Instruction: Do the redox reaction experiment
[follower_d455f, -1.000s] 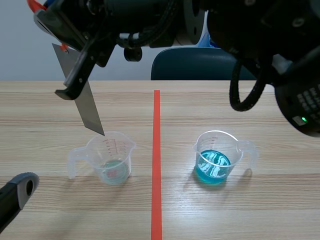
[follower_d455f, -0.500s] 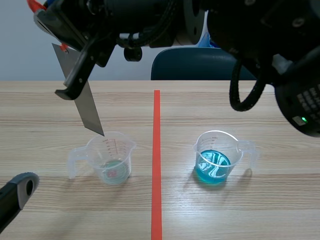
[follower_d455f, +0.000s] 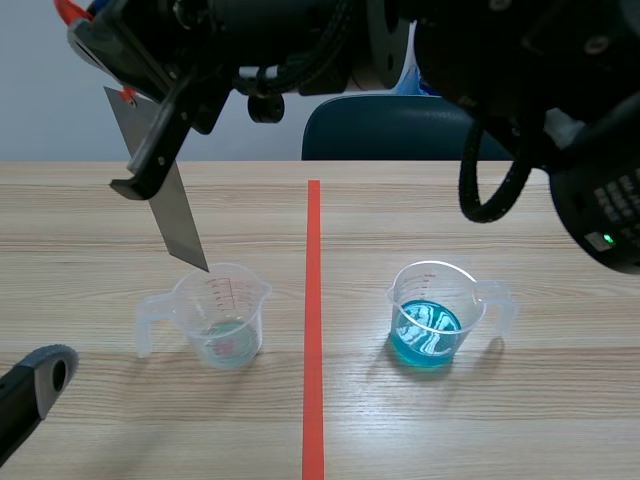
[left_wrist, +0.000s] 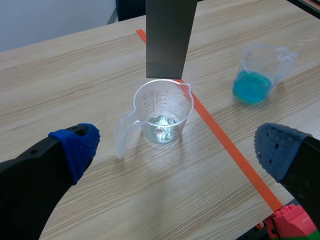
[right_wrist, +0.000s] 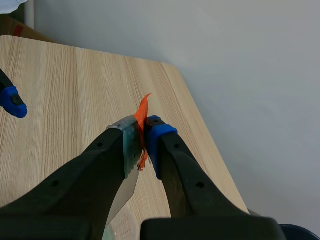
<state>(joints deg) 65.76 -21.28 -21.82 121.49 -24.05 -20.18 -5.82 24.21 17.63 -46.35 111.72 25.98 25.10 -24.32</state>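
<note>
Right wrist view: right claw pinches orange tie of hanging metal strip. Left wrist view: strip's end seemingly over clear beaker, left claw wide.

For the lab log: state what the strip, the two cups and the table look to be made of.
Strip: probably metal, flat grey sheet, dull sheen, crisp edges. Nearly empty cup and cup of blue liquid: likely clear plastic, see-through walls, moulded handles. Table: wood or wood-look laminate, pale straight grain; cannot tell which.
</note>
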